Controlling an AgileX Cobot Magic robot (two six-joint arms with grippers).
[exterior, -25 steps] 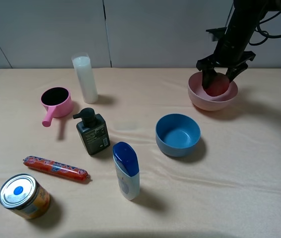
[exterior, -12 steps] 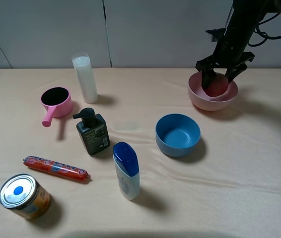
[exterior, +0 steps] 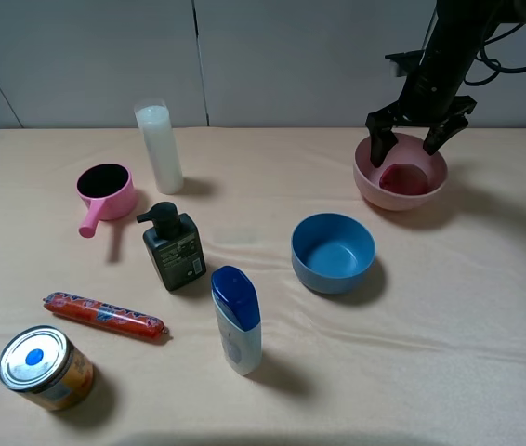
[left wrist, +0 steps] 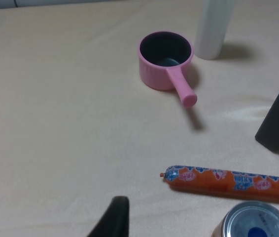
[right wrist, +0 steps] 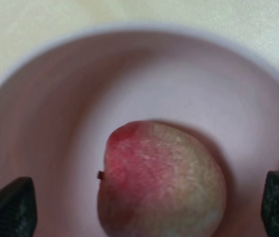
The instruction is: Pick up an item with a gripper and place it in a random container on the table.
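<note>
The red-pink fruit (exterior: 402, 179) lies inside the pale pink bowl (exterior: 368, 182) at the back right of the beige table (exterior: 467, 307). My right gripper (exterior: 416, 135) hangs just above the bowl, jaws spread wide and empty. In the right wrist view the fruit (right wrist: 161, 180) rests on the bowl's floor (right wrist: 55, 113), free of the fingertips (right wrist: 9, 207) that stand wide on either side. My left gripper is outside the exterior view; the left wrist view shows only one dark fingertip (left wrist: 112, 219) above the cloth.
A blue bowl (exterior: 333, 252) sits in front of the pink bowl. A pink handled cup (exterior: 105, 192), white bottle (exterior: 159, 147), dark pump bottle (exterior: 174, 245), blue-capped bottle (exterior: 237, 319), red sausage (exterior: 103, 314) and tin can (exterior: 45, 368) stand on the left half.
My right gripper has let go of the fruit. The fruit has dropped to the bowl's bottom, and the bowl has shifted slightly.
</note>
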